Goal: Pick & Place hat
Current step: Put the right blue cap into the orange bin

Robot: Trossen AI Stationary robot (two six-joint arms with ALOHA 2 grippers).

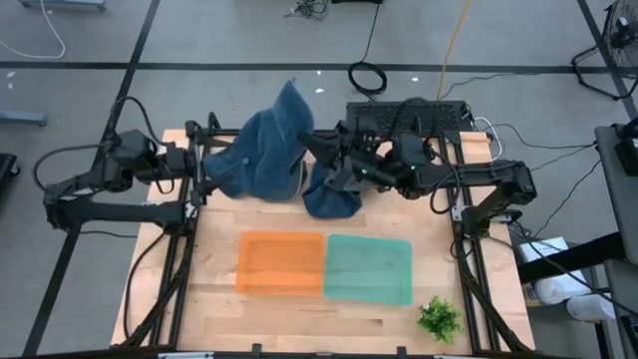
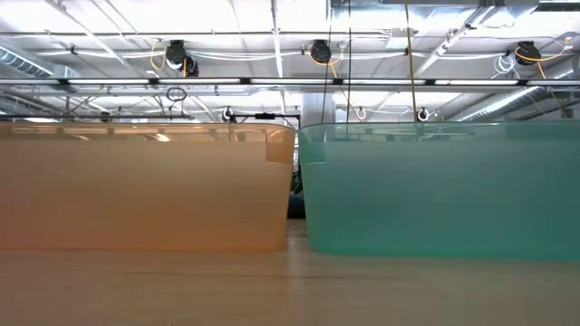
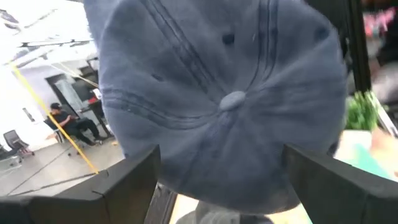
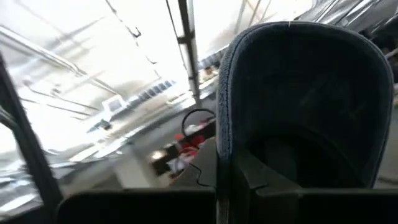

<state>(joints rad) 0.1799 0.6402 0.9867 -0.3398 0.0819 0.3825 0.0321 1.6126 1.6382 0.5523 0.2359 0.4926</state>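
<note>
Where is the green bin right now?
In the high view, the green bin sits on the table's near half, right of centre, touching the orange bin on its left, with a small green plant beyond its near right corner.

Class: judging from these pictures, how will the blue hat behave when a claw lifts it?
The hat is probably floppy: its cloth hangs in folds. Likely light, since it sags only gently. The brim looks stiffer, keeping its curve.

Bright overhead lights [image 2: 317, 52], glare in low view; wrist pics blurred.
</note>
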